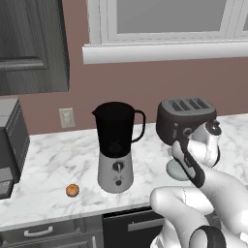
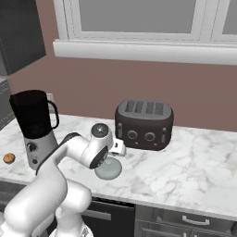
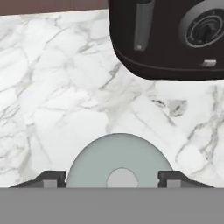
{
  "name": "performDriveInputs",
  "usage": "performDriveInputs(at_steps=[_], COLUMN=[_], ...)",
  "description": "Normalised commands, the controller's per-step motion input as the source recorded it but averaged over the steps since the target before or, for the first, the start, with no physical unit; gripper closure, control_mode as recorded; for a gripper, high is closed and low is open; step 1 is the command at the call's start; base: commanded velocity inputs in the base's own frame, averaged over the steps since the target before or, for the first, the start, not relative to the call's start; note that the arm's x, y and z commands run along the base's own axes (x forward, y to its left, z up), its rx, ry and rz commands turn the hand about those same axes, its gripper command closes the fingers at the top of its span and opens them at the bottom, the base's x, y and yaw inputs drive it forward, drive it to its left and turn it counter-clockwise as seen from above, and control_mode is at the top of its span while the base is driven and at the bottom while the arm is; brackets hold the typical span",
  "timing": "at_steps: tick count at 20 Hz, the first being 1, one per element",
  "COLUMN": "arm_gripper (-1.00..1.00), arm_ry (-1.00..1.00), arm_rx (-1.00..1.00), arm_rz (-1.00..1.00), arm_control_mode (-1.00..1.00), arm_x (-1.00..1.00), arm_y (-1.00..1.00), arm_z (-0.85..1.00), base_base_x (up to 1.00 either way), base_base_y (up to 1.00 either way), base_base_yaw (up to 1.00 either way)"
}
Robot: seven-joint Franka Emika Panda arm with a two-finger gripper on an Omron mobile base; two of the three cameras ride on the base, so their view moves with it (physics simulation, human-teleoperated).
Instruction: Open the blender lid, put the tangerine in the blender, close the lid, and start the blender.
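White marble countertop [image 1: 58, 160] runs along a brown wall beneath a white-framed window [image 2: 139, 28]. Dark cabinet fronts sit below the counter edge.

Blender [image 1: 115, 145]: stands upright on the counter, black jar uncovered, left of the dark four-slot toaster [image 2: 144, 124].

Tangerine [image 1: 72, 190]: rests on the counter, left of the blender base, near the front edge.

Blender lid [image 3: 119, 162]: lies flat on the counter in front of the toaster, knob up.

Gripper [image 3: 113, 179]: positioned directly over the lid. Fingertips [image 3: 52, 178] stand wide apart, one on each side of the lid. Contact with the lid cannot be determined.
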Motion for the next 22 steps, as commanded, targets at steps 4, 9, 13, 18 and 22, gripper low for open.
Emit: performDriveInputs(at_steps=[4,9,13,18,22], arm_gripper=[-1.00,-1.00,-1.00,-1.00,-1.00], arm_ry=[0.12,0.04,-0.04,-0.09,-0.07], arm_rx=[0.00,0.00,0.00,-0.04,-0.10], arm_rz=[0.00,-0.02,-0.01,-0.02,-0.02], arm_control_mode=[-1.00,-1.00,-1.00,-1.00,-1.00], arm_x=[0.10,-0.24,-0.80,-0.88,-0.93], arm_y=[0.08,0.00,0.00,0.07,0.45], arm_z=[-0.05,0.29,0.96,1.00,1.00], base_base_x=[0.00,0.00,0.00,0.00,0.00], base_base_y=[0.00,0.00,0.00,0.00,0.00], base_base_yaw=[0.00,0.00,0.00,0.00,0.00])
